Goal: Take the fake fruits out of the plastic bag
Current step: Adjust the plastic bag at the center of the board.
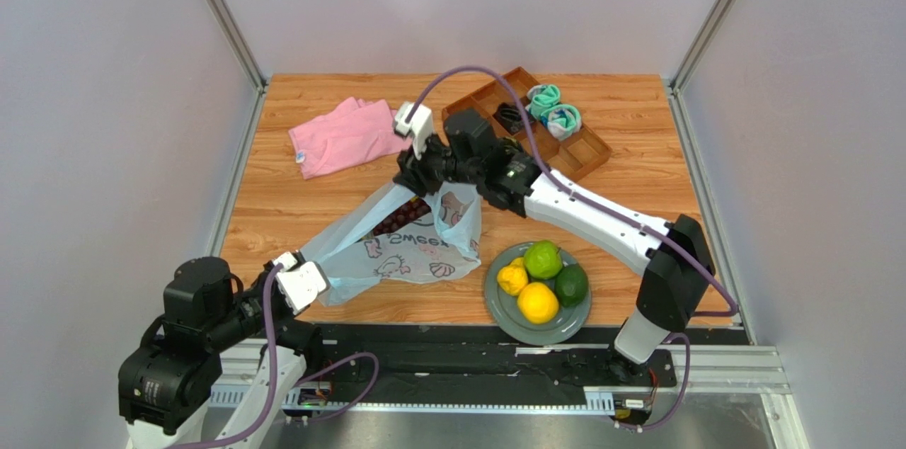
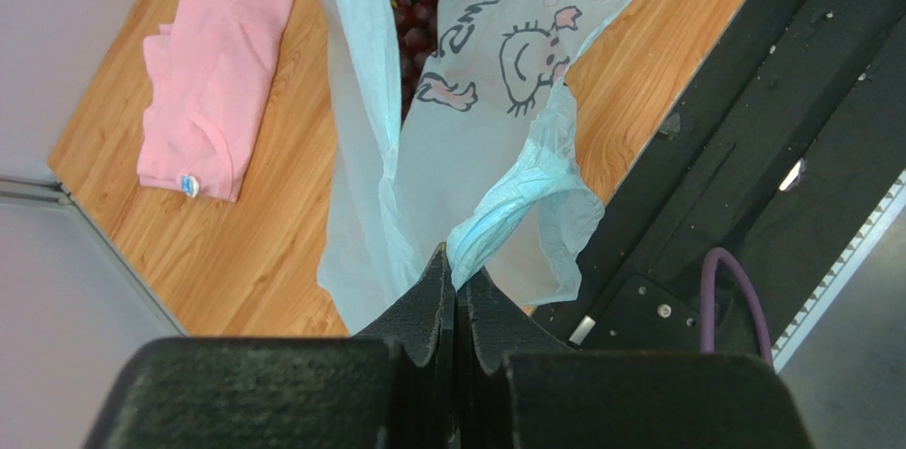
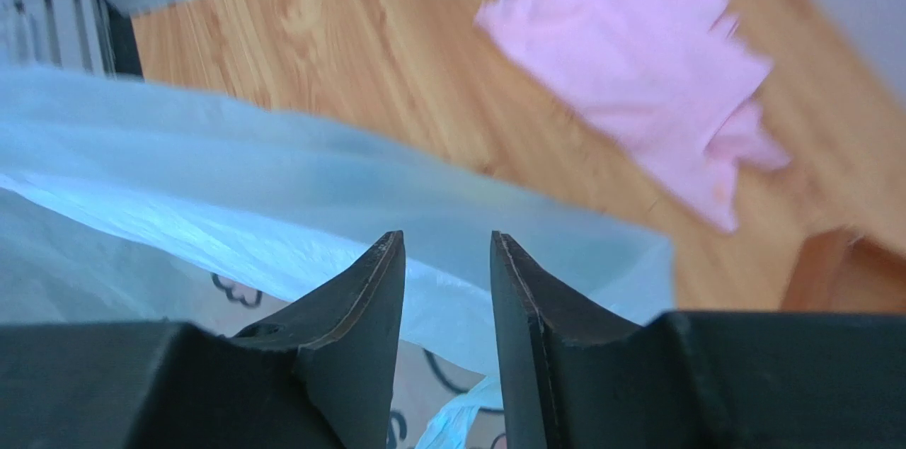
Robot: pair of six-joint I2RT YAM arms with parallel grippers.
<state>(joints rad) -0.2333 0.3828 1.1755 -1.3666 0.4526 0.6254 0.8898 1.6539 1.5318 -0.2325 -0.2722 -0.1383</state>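
The plastic bag, pale blue with a cartoon print, is stretched between both arms over the table's middle. A dark grape bunch shows through its mouth, and again in the left wrist view as grapes. My left gripper is shut on a twisted loop handle at the bag's near-left corner. At the bag's far rim, my right gripper has its jaws narrowly apart; bag film lies behind the gripper. On the grey plate sit a lime-green apple, two lemons and an avocado.
A pink cloth lies at the back left. A wooden divided tray at the back right holds rolled teal socks. The black base rail runs along the near edge.
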